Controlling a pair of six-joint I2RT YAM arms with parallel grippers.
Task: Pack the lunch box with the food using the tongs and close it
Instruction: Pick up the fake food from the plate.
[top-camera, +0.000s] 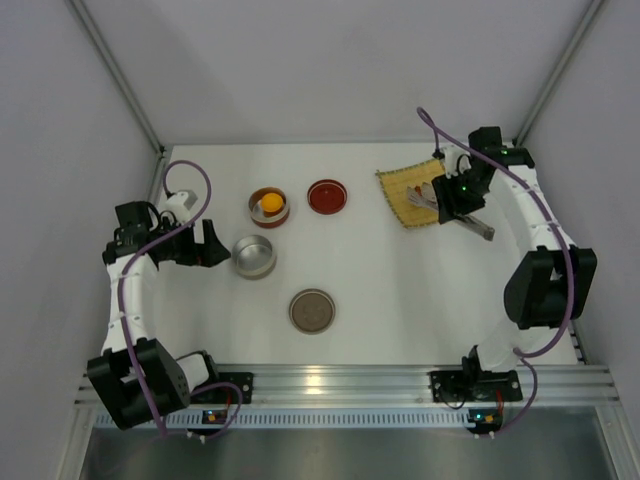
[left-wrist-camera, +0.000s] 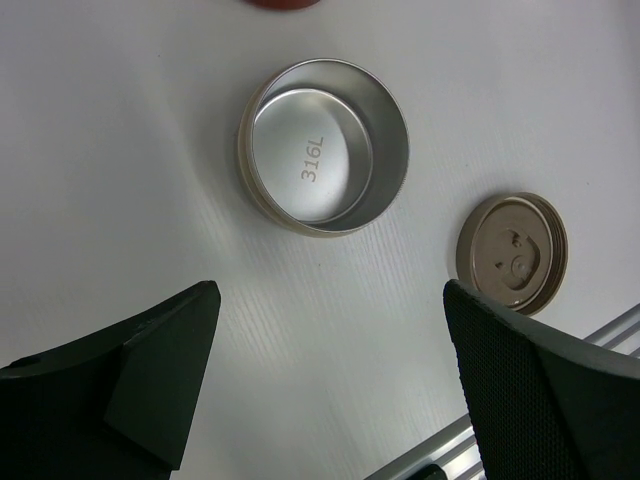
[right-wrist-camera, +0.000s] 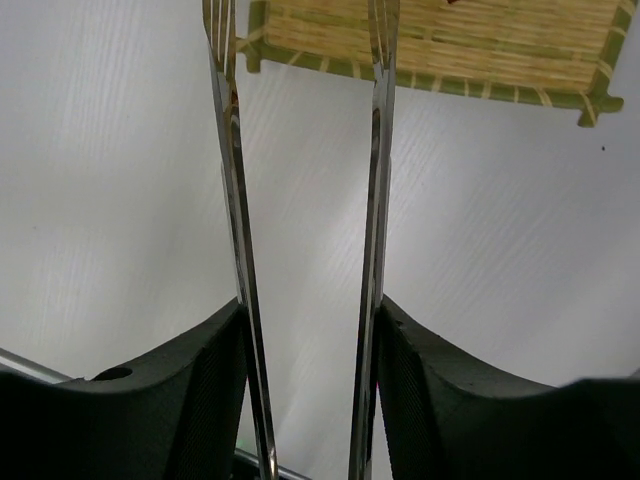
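Squeezing evenly seems the way to keep the tongs (right-wrist-camera: 233, 200) from slipping: the right claw (right-wrist-camera: 312, 310), half-closed, grips both arms, with the tips ahead at the mat (right-wrist-camera: 440, 50). The orange ball (top-camera: 271, 203) lies far to its left. The left claw (left-wrist-camera: 330, 300) gapes wide and empty, with a bare tin (left-wrist-camera: 320, 150) just ahead.

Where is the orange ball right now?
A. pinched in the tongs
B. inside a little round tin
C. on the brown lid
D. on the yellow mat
B: the orange ball sits inside the round tin next to the red dish.
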